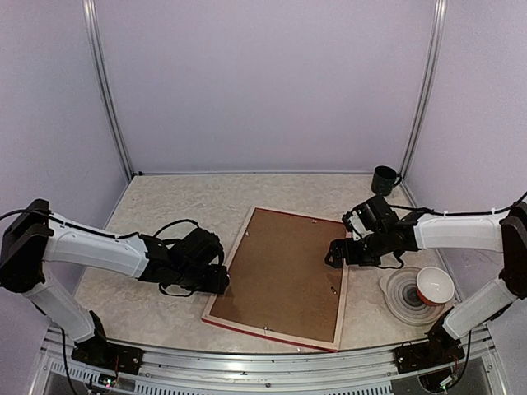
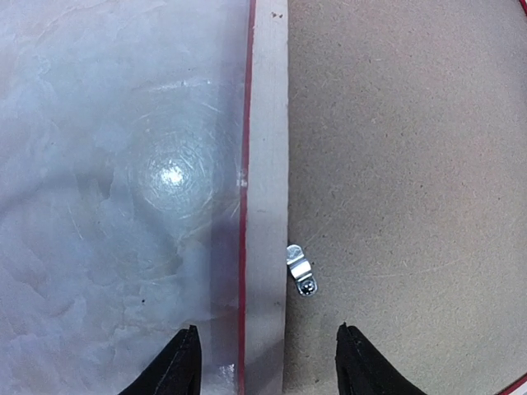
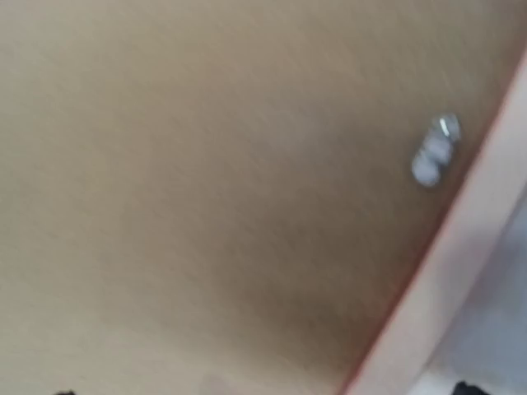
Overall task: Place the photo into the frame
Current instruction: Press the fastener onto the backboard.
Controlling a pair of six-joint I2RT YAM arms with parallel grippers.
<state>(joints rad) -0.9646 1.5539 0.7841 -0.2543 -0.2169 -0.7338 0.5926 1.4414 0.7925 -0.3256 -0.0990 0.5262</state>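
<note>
The frame (image 1: 272, 331) lies face down in the middle of the table, pale wood back up, its red edge showing. A brown backing board (image 1: 284, 271) fills it. The photo is hidden. My left gripper (image 1: 221, 280) hovers at the frame's left rail and is open. In the left wrist view its fingers (image 2: 177, 366) straddle the rail (image 2: 268, 164), with nothing between them, just short of a small metal clip (image 2: 300, 270). My right gripper (image 1: 333, 253) is over the board near the right rail, open wide. Its blurred wrist view shows board (image 3: 206, 164), a clip (image 3: 432, 152) and the rail (image 3: 461, 271).
A dark green mug (image 1: 384, 178) stands at the back right corner. A white bowl with a red rim (image 1: 434, 285) sits on a grey ridged plate (image 1: 401, 298) right of the frame, under my right arm. Walls close in the table on three sides.
</note>
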